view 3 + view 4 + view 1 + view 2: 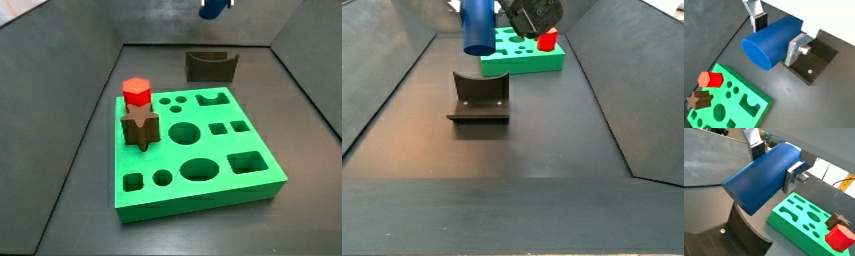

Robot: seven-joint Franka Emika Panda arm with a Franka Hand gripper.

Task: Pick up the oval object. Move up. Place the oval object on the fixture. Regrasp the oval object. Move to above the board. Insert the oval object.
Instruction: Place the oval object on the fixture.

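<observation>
The claw (777, 34) was up high over the floor, clamped on the oval object (771, 44), one silver finger (795, 49) pressed to its side and the other finger (755, 11) on the far side. In a side view the blue peg (477, 28) hung well above the fixture (480, 100), clear of everything. In a side view only its lower end (214, 8) peeked in at the frame's upper edge, behind the fixture (211, 66).

Where's the danger? By my reading, the drop onto that fixture. The fingers gripped the peg near one end, so most of its length stuck out past them; any bump on the notch's walls could lever it round in the pads or knock it loose. A descent off to one side could catch it on a wall of the U instead of seating it. The board (198, 150) sat near the fixture too, with the red peg (135, 92) and the brown star peg (140, 128) standing tall on it; a low sideways sweep looked risky.

Orientation: in a side view the long axis ran close to vertical, slightly tilted, free end pointing down. In both wrist views the smooth oval end face (740, 202) pointed away from the fingers, toward the floor.
</observation>
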